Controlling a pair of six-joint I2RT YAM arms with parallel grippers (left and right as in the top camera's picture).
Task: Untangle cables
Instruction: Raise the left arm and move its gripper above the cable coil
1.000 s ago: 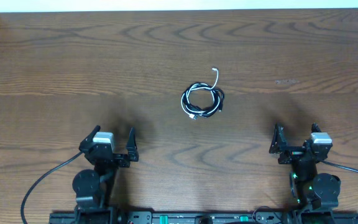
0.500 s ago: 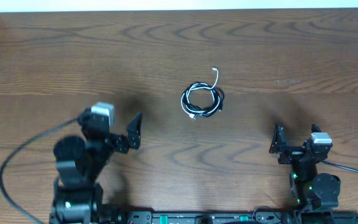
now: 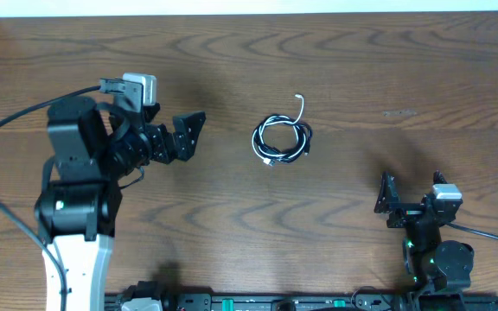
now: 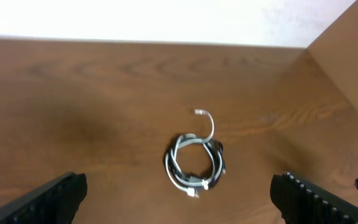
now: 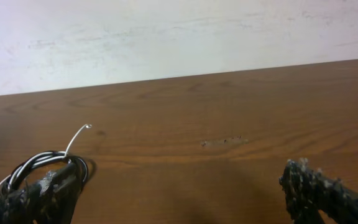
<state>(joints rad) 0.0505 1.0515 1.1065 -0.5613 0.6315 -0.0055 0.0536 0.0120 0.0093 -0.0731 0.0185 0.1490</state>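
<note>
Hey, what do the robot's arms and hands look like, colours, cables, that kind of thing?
Both arms are mostly black with chunky round joints. The left arm has a white lower section and a thick black wire looping beside it; the right arm trails one too. The left hand and right hand each have two black, rough-textured fingers and a small silver-grey box behind them.

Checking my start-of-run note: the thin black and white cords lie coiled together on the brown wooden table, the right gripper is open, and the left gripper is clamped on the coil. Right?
Not quite. The left gripper is open and sits off to the left of the coil of thin black and white cords, touching nothing, as the overhead view shows. The rest holds.
</note>
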